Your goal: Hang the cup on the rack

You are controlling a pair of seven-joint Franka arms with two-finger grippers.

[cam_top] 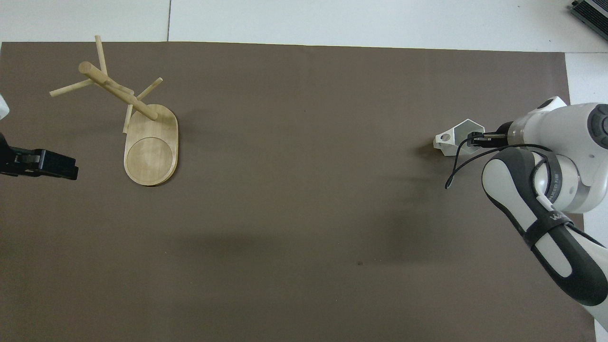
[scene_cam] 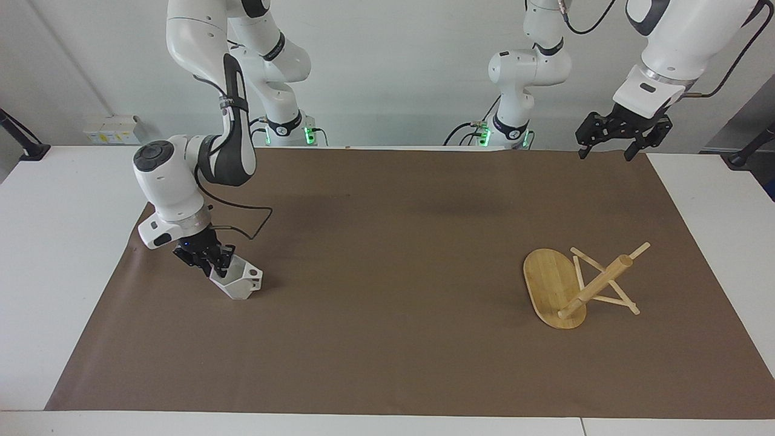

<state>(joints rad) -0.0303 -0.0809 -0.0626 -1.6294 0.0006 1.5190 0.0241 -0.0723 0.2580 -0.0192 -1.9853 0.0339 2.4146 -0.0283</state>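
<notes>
Two arms show in the facing view. The right gripper (scene_cam: 209,261) is down at the cup (scene_cam: 237,282), which sits on the brown mat (scene_cam: 387,339) toward the right arm's end of the table. Its fingers are drawn narrow on the cup's rim wall at the side away from the handle; whether they press the wall firmly I cannot tell. The cup stands tilted, its mouth turned up toward the gripper, its handle with the round hole pointing toward the table's middle. The left gripper (scene_cam: 605,151) hangs high over the mat's corner at the left arm's end, fingers spread wide, holding nothing; that arm waits. The rack (scene_cam: 575,284) stands on the mat toward the left arm's end, well apart from the cup, with no cup on its pegs.

From overhead, the right gripper (cam_top: 475,141) comes in from the table's edge, its fingers nearly together astride the rim of the cup (cam_top: 451,138), one tip inside the mouth. The rack (cam_top: 142,133) shows its oval base and crossing pegs. The left gripper (cam_top: 47,164) shows near the rack, not touching it.
</notes>
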